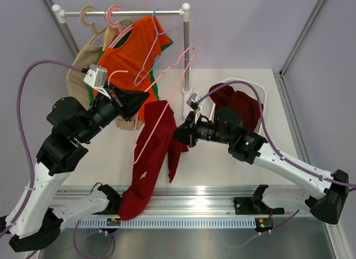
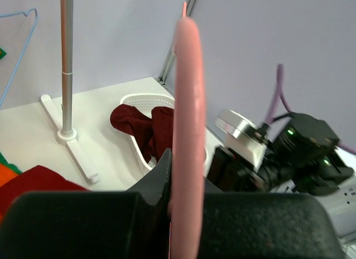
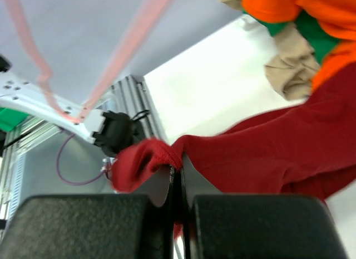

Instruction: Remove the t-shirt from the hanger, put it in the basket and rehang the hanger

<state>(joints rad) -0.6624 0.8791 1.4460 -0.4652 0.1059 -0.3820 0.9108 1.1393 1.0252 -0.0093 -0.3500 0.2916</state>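
The crimson t-shirt (image 1: 150, 153) is off the thin light-pink hanger (image 1: 167, 86), hangs limp from my right gripper and trails down over the table's front edge. The hanger is off the rail and tilted in the air. My left gripper (image 1: 140, 100) is shut on the hanger's wire, which shows as a thick pink bar (image 2: 186, 103) between the jaws of the left gripper (image 2: 178, 170). My right gripper (image 1: 179, 135) is shut on a hemmed edge of the t-shirt (image 3: 267, 159), pinched at the tips of the right gripper (image 3: 179, 170). The hanger (image 3: 128, 42) is blurred above it.
A clothes rack (image 1: 128, 13) at the back holds an orange shirt with green edging (image 1: 133, 53), a beige garment (image 1: 83, 69) and a pale blue hanger (image 1: 158, 42). A white basket (image 1: 261, 94) with a maroon garment (image 1: 245, 103) stands at right, behind the right arm.
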